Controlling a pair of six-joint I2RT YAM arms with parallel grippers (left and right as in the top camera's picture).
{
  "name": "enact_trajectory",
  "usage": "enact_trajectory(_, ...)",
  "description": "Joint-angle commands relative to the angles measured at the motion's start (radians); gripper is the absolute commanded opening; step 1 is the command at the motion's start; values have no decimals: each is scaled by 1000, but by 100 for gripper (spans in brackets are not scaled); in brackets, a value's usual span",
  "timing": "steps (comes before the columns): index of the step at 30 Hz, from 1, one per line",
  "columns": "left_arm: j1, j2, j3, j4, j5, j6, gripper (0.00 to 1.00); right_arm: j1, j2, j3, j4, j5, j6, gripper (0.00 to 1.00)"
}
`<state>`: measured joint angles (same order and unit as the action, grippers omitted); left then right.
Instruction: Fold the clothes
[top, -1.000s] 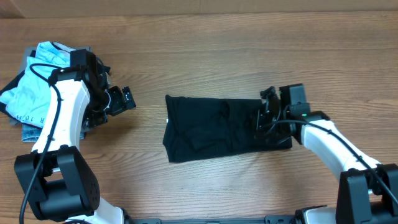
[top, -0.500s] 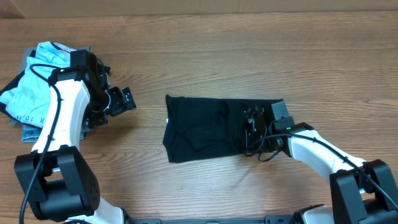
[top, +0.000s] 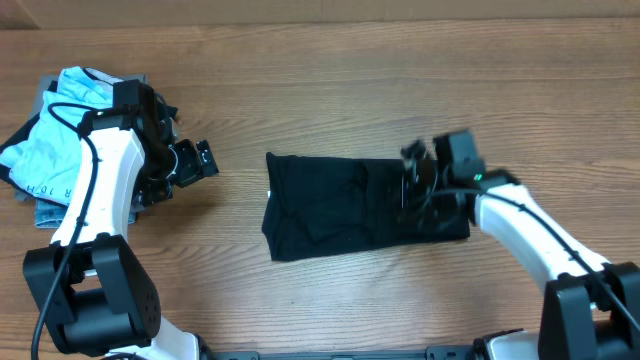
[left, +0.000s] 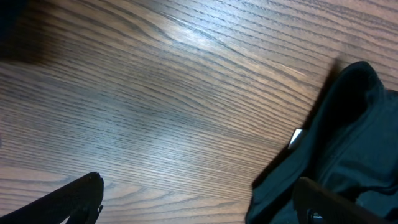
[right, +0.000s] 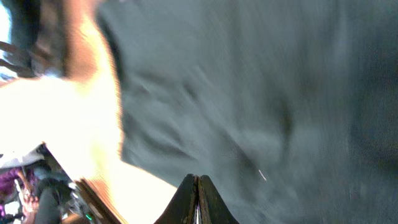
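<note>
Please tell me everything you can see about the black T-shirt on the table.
The black T-shirt is plain, of soft thin fabric, folded into a rough rectangle with wrinkles and lying flat on the wooden table, near its middle. The right gripper, shut, is above its right end; whether it pinches fabric cannot be told.

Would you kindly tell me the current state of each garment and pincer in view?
Black T-shirt: folded into a flat rectangle, lying on the table.
Right pincer: shut, over the shirt's right end.
Left pincer: open, empty, left of the shirt.
Light blue garment: crumpled in a pile at far left.
</note>
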<state>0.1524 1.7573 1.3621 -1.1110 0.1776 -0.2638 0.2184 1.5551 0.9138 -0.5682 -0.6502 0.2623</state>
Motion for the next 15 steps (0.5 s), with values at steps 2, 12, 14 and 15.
enact_trajectory(2, 4, 6, -5, -2, -24, -10, 100, -12, -32, 95, 69, 73, 1, 4)
enact_trajectory(12, 4, 6, -5, -2, -24, -10, 100, 32, 118, 77, 212, 145, 27, 4)
enact_trajectory(14, 4, 6, -5, -2, -24, -10, 100, 51, 172, 73, 241, 145, 35, 4)
enact_trajectory(15, 4, 6, -5, -2, -24, -10, 100, 60, 195, 73, 249, 145, 35, 4)
